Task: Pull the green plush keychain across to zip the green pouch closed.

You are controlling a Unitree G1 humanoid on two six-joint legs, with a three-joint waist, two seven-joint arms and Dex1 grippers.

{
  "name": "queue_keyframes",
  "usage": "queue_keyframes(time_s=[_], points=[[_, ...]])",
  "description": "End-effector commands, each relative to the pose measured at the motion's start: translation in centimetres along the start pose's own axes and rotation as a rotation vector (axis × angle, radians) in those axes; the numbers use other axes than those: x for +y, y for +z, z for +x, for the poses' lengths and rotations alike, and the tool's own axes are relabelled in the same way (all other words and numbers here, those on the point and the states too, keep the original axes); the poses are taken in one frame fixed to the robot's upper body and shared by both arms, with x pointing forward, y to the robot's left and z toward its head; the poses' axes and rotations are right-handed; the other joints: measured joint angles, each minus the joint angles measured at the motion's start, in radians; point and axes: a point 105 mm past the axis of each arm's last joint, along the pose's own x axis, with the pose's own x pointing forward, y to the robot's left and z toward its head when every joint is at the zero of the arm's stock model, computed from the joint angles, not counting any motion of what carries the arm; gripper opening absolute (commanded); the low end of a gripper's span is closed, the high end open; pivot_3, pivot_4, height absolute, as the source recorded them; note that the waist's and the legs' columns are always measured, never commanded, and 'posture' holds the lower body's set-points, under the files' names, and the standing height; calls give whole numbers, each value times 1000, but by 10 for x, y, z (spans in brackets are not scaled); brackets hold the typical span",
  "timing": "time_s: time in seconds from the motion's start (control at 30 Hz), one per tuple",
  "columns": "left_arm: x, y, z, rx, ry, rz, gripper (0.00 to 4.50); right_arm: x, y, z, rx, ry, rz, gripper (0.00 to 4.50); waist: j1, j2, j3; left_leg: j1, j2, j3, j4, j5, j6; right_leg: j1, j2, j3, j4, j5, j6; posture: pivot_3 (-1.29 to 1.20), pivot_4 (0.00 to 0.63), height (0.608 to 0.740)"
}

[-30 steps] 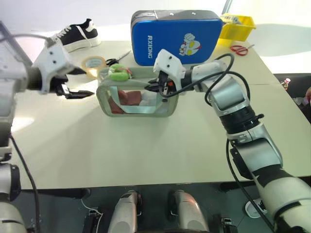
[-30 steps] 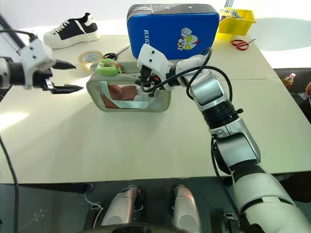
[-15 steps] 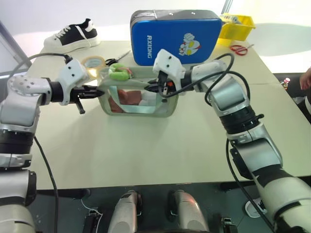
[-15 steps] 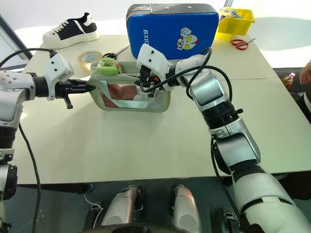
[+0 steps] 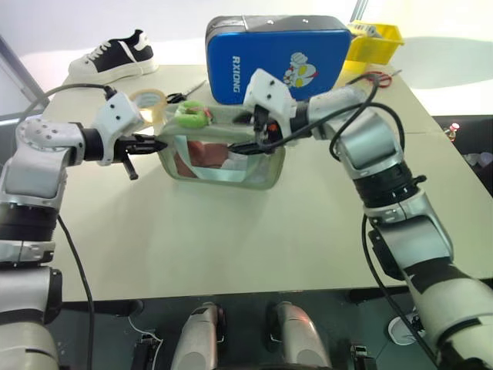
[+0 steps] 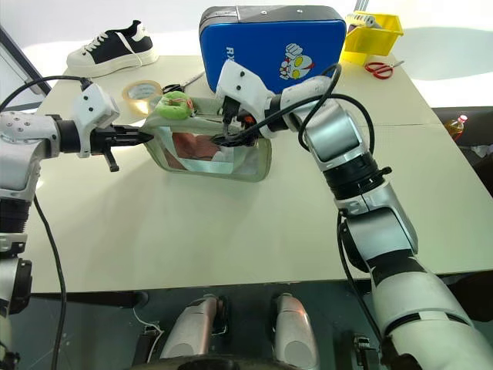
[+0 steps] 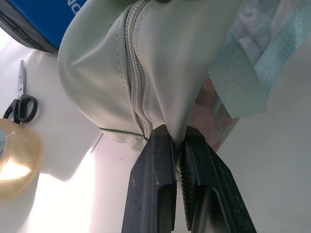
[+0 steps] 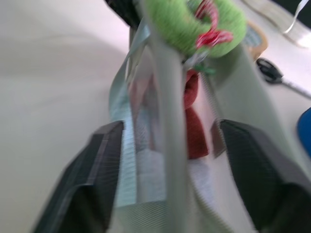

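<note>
On the table (image 5: 192,231), pouch (image 5: 223,158) sat before the blue case (image 5: 277,65), keychain (image 5: 190,116) at its left end, left gripper (image 5: 154,143) pinched that end, right gripper (image 5: 254,131) spread wide over the top.

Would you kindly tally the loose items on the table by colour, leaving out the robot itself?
Green: 2, green pouch and green plush keychain
Blue: 1, blue case
Yellow: 1, yellow bin
Red: 1, red-handled scissors
Black: 1, black-handled scissors
Black and white: 1, sneaker
Tan: 1, tape roll
Total: 8
</note>
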Motion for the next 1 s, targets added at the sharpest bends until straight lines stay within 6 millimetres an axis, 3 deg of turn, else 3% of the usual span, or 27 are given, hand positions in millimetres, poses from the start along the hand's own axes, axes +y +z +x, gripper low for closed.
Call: queue_keyframes(time_s=[0.03, 0.13, 0.2, 0.33, 0.53, 0.63, 0.83, 0.9, 1.0], points=[[6, 12, -9, -13, 24, 47, 0, -18, 33, -12, -88, -47, -75, 4448, -1, 0, 0, 0, 0, 0, 0, 0, 0, 0, 0, 0, 0, 0, 0, 0, 150, 740], [4, 15, -9, -17, 16, 49, 0, -21, 56, -8, -169, -46, -65, 4448, -1, 0, 0, 0, 0, 0, 0, 0, 0, 0, 0, 0, 0, 0, 0, 0, 150, 740], [3, 16, -8, -19, 10, 49, 0, -13, 71, 2, -221, -10, -63, 4448, -3, 0, 0, 0, 0, 0, 0, 0, 0, 0, 0, 0, 0, 0, 0, 0, 150, 740], [2, 17, -7, -22, 6, 50, 0, 7, 73, 27, -236, 41, -108, 4448, -4, 0, 0, 0, 0, 0, -1, 0, 0, 0, 0, 0, 0, 0, 0, 0, 150, 740], [1, 19, -7, -24, 5, 53, 0, 10, 69, 50, -232, 26, -116, 4448, 2, 0, 0, 0, 0, 0, 0, 0, 0, 0, 0, 0, 0, 0, 0, 0, 150, 740], [1, 18, -9, -19, 7, 51, 0, 6, 65, 50, -227, 18, -110, 3124, 1, 0, 0, 0, 0, 0, 0, 0, 0, 0, 0, 0, 0, 0, 0, 0, 150, 740], [0, 17, -9, -16, 9, 46, 0, 3, 60, 48, -221, 6, -95, 35, -2, 0, 0, 0, 0, 0, 0, 0, 0, 0, 0, 0, 0, 0, 0, 0, 150, 740], [0, 17, -8, -16, 7, 47, 0, -3, 55, 45, -207, -28, -95, 35, -2, 0, 0, 0, 0, 0, 0, 0, 0, 0, 0, 0, 0, 0, 0, 0, 150, 740], [0, 19, -6, -22, 4, 46, 0, -26, 46, 24, -196, -140, -60, 35, 1, 0, 0, 0, 0, 0, 0, 0, 0, 0, 0, 0, 0, 0, 0, 0, 150, 740]])
